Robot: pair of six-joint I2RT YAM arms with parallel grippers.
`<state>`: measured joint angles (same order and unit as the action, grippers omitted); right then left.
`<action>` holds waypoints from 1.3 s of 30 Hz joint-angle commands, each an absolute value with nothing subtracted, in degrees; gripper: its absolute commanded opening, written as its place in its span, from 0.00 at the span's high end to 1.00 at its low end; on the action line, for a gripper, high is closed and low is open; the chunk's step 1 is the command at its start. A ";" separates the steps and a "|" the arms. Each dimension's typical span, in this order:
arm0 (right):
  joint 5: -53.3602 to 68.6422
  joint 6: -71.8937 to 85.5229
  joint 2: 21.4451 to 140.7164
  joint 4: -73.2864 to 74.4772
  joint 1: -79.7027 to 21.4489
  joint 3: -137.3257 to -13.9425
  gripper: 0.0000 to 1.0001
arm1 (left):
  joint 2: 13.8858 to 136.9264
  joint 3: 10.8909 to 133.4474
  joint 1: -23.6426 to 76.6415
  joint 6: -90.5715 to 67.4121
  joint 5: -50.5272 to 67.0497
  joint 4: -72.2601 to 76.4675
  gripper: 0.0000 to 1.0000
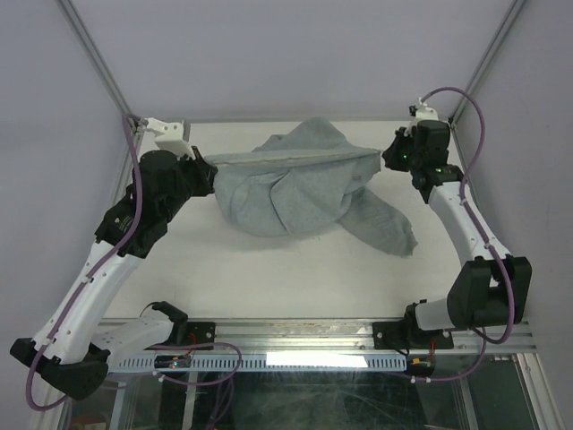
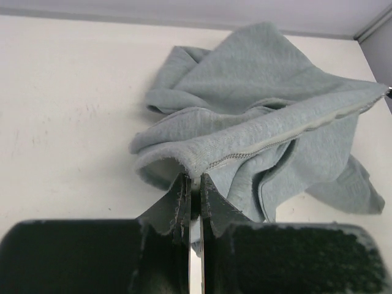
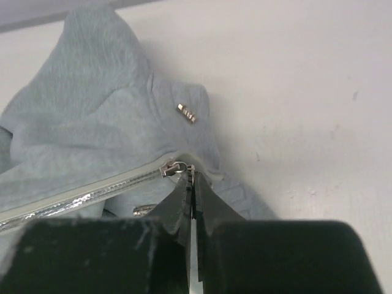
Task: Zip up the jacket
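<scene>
Jacket [image 1: 295, 184]: far half of table [image 1: 269, 287], strung taut betw. both grippers, one sleeve trailing toward right edge.
L gripper [image 2: 191, 182]: jaws pinched on jacket's ribbed edge.
R gripper [image 3: 192, 176]: jaws shut tight, tips at zipper pull [image 3: 174, 168], seemingly nipping it.
Doing it well: hold L anchor firm, keep fabric straight, draw pull in line w/ teeth, go slow at folds.

White table [image 1: 295, 278] under even light, boxed by pale lilac walls [image 1: 286, 54].
Beyond the left gripper [image 1: 211, 172] and right gripper [image 1: 387, 158], slim metal posts [image 1: 98, 67] mark the far corners.
</scene>
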<state>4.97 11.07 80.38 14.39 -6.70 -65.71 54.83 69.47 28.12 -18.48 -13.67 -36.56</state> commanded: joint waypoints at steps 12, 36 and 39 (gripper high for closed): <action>2.95 10.56 66.84 21.49 12.48 -70.35 1.00 | 50.26 74.72 25.14 -14.24 -33.02 -33.16 1.00; 11.02 15.54 24.00 22.58 11.88 -45.59 0.16 | 21.88 53.59 25.13 -18.29 -22.19 -30.28 0.14; 6.14 15.16 17.91 21.58 9.17 -42.46 0.02 | 18.40 52.53 25.14 -17.12 -24.03 -28.71 0.06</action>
<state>12.67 15.53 23.92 23.99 11.64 -45.19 21.98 51.31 25.76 -20.18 -20.43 -33.21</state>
